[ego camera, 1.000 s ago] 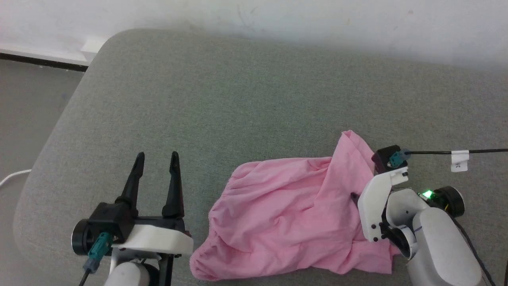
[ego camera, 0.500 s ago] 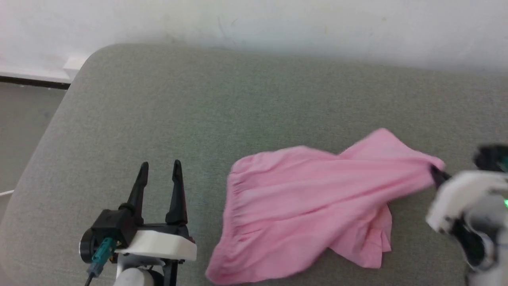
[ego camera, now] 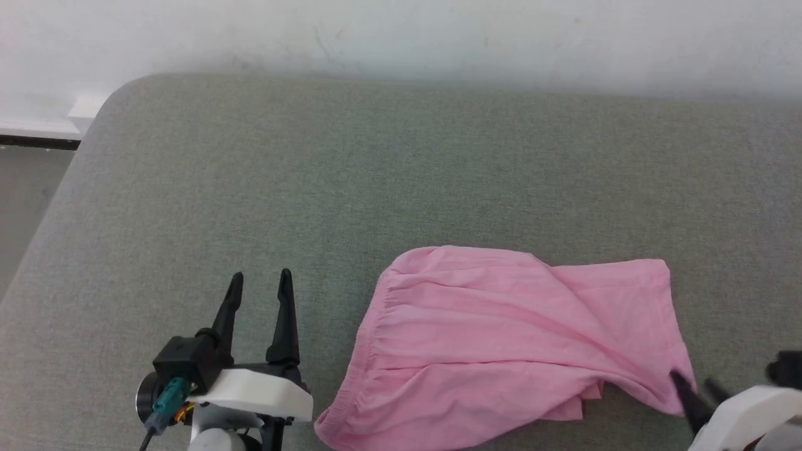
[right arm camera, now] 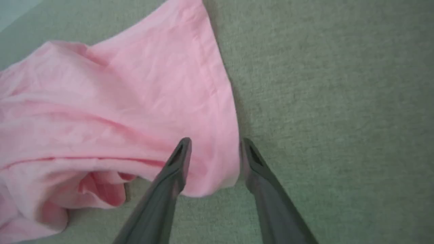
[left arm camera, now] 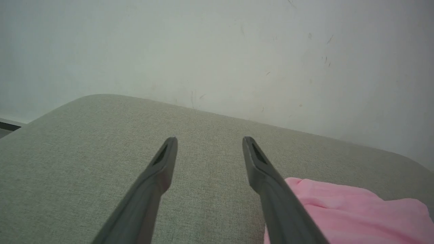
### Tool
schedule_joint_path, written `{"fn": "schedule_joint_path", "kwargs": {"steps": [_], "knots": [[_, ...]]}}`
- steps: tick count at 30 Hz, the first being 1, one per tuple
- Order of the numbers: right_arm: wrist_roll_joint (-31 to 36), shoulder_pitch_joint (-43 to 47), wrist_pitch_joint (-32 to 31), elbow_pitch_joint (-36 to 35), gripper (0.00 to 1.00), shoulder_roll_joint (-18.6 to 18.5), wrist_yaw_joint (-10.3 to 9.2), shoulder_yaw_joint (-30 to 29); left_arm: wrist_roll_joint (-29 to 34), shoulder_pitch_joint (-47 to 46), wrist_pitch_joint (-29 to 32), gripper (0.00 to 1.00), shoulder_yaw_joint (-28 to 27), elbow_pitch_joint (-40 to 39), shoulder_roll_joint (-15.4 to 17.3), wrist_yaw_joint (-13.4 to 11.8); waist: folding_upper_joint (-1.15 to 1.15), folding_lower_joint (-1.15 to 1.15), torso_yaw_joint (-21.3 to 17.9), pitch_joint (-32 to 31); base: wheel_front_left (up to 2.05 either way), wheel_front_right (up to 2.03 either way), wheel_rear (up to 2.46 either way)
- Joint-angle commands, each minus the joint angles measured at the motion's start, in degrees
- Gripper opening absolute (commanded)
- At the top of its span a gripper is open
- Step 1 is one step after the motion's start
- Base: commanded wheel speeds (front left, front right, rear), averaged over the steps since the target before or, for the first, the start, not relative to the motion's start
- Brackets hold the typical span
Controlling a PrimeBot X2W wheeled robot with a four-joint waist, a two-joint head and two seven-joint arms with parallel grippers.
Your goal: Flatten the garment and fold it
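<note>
The pink garment lies spread on the grey cushion, with its gathered waistband at the left and some folds bunched under its front edge. My right gripper stands open at the garment's front right corner. In the right wrist view that corner of the garment lies between the parted fingers of the right gripper. My left gripper is open and empty just left of the waistband. The left wrist view has the left gripper over bare cushion, with the garment at the lower right. No tag shows.
A white wall runs behind the cushion. The cushion's rounded corner is at the far left, where the floor drops away. Bare cushion surface stretches behind the garment and to its right.
My right gripper dragged the garment's right corner rightward and toward the front, spreading the cloth out, and its fingers have now parted. The camera has shifted too. The left gripper stayed open.
</note>
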State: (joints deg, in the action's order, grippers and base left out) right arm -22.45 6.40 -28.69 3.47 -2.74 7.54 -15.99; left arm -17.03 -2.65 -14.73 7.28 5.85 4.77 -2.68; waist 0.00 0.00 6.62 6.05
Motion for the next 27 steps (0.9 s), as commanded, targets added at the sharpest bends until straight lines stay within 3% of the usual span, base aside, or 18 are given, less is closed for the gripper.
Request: {"fn": "schedule_joint_path", "kwargs": {"steps": [1,7,10,13,17,22,25,26,27], "knots": [[-0.16,-1.60,2.12,-0.40,1.00,-0.14,-0.05,-0.55,0.31,-0.32,-0.27,1.00,-0.23,0.46,-0.33,0.54,0.00,0.00,-0.25,-0.08,0.00,0.00,0.00],[3.85,-6.44,12.85,-1.94,1.00,-0.14,-0.05,-5.15,-1.02,-6.67,2.21,1.00,1.79,3.51,-0.73,2.62,0.00,0.00,-0.87,-0.34,0.00,0.00,0.00],[5.28,-8.34,13.43,-1.73,1.00,-0.14,-0.05,-6.05,-2.82,-11.83,9.57,1.00,3.56,6.63,-1.08,2.96,0.00,0.00,-1.45,-0.08,0.00,0.00,0.00],[6.12,-9.93,13.33,-1.40,1.00,-0.14,-0.05,-6.22,-5.71,-16.02,22.24,1.00,5.69,11.81,-1.41,2.41,0.00,0.00,-2.46,0.27,0.00,0.00,0.00],[5.56,-10.85,13.42,-0.37,1.00,-0.14,-0.05,-5.44,-7.68,-19.84,35.12,1.00,7.62,16.39,-1.58,0.35,0.00,0.00,-4.03,1.27,0.00,0.00,0.00],[4.37,-10.72,14.14,1.18,1.00,-0.14,-0.05,-5.04,-8.21,-21.22,39.52,1.00,7.89,18.79,-1.64,-2.14,0.00,0.00,-5.29,2.69,0.00,0.00,0.00],[4.08,-10.68,14.72,1.70,1.00,-0.14,-0.05,-5.25,-10.34,-20.85,40.77,1.00,8.02,19.34,-1.71,-1.50,0.00,0.00,-5.33,3.29,0.00,0.00,0.00],[4.09,-10.70,14.88,1.78,1.00,-0.14,-0.05,-5.40,-10.76,-20.72,40.87,0.86,8.26,19.34,-1.74,-1.45,0.00,0.00,-5.21,3.50,0.00,0.00,0.00],[4.22,-10.77,14.99,1.84,1.00,-0.14,-0.05,-5.51,-10.96,-20.60,40.98,0.40,8.58,19.42,-1.75,-1.46,0.00,0.00,-5.07,3.71,0.00,0.00,0.00]]}}
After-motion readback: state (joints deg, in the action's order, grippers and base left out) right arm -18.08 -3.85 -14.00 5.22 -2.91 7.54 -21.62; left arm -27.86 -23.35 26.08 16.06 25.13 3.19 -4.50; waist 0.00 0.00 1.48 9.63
